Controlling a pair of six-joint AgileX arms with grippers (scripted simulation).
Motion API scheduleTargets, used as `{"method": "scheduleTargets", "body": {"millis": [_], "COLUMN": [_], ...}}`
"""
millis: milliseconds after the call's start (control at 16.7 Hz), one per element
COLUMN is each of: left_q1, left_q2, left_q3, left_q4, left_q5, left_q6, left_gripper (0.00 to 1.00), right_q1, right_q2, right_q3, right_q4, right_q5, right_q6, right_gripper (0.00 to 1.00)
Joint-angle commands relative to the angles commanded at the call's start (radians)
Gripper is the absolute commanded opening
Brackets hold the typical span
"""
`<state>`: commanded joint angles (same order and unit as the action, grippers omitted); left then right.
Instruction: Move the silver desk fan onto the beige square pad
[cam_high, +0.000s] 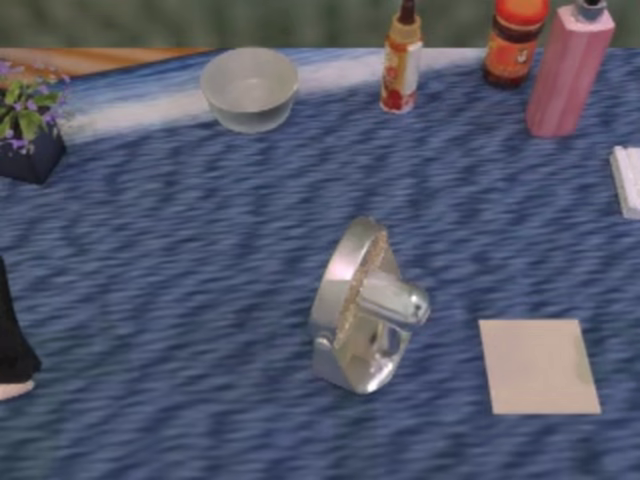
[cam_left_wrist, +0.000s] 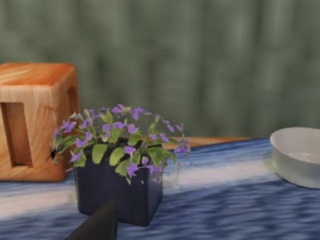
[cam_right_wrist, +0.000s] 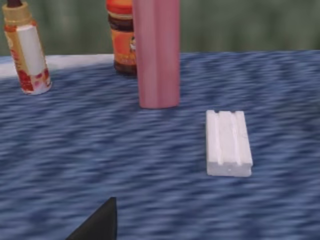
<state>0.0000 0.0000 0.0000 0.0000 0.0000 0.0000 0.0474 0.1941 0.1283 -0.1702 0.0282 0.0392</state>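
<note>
silver desk fan (cam_high: 365, 305) upright, hub facing right toward beige square pad (cam_high: 538, 365); finger state unclear.

top: overhead | wrists: low, level | shared: bowl (cam_high: 249, 88), perhaps

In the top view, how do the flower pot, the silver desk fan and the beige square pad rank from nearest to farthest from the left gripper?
The left gripper is at the table's left edge.
1. Flower pot: far left corner, nearest.
2. Silver desk fan: middle of the table.
3. Beige square pad: right side, farthest.
</note>
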Motion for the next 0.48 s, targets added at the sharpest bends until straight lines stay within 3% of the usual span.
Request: {"method": "scheduleTargets", "body": {"millis": [480], "left_q1": [0.0], "left_q2": [0.0], "left_q3": [0.0], "left_q4": [0.0], "left_q5": [0.0], "left_q6": [0.0], "left_gripper": [1.0], "right_q1": [0.165], "right_q2": [0.589], "right_q3": [0.569], "right_q4": [-0.446], "right_q5": [0.053], "right_q6": [0.249], "right_gripper": [1.0]}}
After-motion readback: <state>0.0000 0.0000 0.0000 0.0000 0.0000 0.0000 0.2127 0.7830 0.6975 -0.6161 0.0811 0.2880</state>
